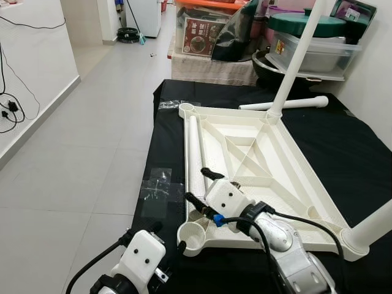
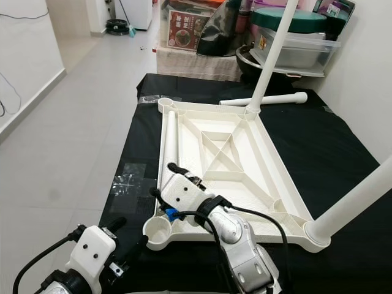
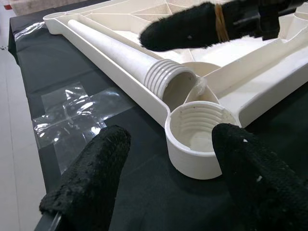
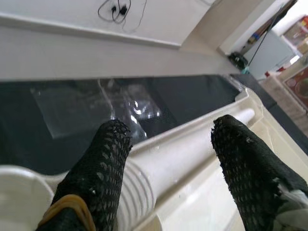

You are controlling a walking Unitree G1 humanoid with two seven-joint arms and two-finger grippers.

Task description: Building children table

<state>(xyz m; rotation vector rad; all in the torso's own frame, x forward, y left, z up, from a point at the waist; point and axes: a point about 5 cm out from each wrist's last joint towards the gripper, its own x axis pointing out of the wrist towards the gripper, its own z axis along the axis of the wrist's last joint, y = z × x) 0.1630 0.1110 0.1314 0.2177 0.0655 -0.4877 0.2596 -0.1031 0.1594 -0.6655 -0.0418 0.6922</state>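
A cream children's table top (image 1: 288, 177) lies upside down on a black cloth (image 1: 343, 147). Two white legs stand screwed into its right corners, one far (image 1: 300, 55), one near (image 1: 373, 226). A loose leg (image 1: 195, 144) lies inside the frame along the left edge, threaded end (image 3: 166, 79) toward me. My right gripper (image 1: 202, 187) is open and straddles that threaded end (image 4: 144, 178). My left gripper (image 1: 166, 237) is open, just short of the empty near-left corner socket (image 3: 197, 130). Another loose leg (image 1: 288, 104) lies on the cloth at the back.
Clear plastic film (image 1: 160, 184) lies on the cloth left of the table top. Storage boxes and pots (image 1: 306, 43) crowd the far end. Tiled floor (image 1: 92, 141) runs along the left, with a white wall and cables (image 1: 9, 113) beyond.
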